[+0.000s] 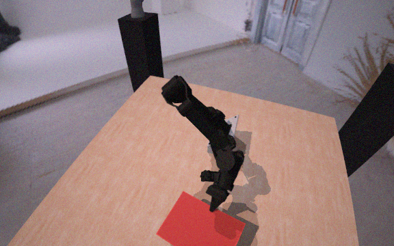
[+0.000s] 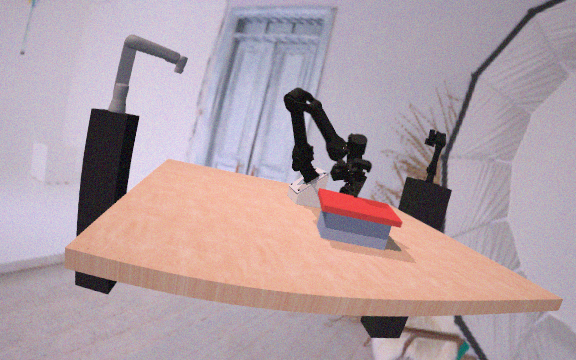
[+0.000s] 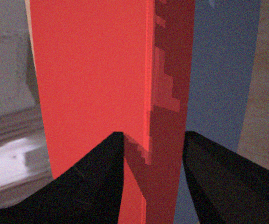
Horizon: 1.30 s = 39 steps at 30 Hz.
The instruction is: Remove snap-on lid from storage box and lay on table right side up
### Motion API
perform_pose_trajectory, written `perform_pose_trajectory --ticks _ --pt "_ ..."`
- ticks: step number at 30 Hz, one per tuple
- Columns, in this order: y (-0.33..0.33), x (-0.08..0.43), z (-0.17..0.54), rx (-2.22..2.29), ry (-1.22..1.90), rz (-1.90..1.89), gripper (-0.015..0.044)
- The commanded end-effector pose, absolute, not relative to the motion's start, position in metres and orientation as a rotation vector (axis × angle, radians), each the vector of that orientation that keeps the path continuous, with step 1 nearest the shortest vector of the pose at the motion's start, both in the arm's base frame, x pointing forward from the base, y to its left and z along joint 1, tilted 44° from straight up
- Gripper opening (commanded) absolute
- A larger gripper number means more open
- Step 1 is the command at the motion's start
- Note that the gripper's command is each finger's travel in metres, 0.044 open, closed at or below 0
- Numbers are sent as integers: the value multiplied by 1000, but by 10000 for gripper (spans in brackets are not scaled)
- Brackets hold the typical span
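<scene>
The red lid [image 1: 194, 220] [image 2: 358, 207] [image 3: 92, 75] lies on top of the blue storage box [image 2: 354, 235] [image 3: 222, 70], right side up, its rim reaching past the box walls. In the top view the lid hides the box. My gripper [image 1: 213, 209] [image 2: 350, 193] [image 3: 153, 141] is shut on the lid's edge on the side toward the arm's base. One finger is over the top face, the other below the rim's lower edge. I cannot tell whether there is a small gap between lid and box.
The box stands on the wooden table [image 1: 115, 171] [image 2: 193, 225]. The arm's pale base mount [image 1: 234, 124] [image 2: 308, 192] is behind the box. Black pedestals [image 1: 143, 48] [image 2: 105, 165] with other arms stand beyond the table edges.
</scene>
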<state>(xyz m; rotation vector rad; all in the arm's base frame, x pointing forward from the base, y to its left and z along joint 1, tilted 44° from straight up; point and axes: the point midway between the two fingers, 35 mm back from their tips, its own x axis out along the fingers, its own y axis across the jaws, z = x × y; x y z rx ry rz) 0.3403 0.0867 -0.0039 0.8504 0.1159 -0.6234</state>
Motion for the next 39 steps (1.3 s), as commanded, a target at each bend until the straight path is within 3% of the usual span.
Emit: perform_pose_trajectory --ticks 1,39 --pt "87 342 -4 851 116 -622 0" --pt "107 344 18 851 118 -624 0"
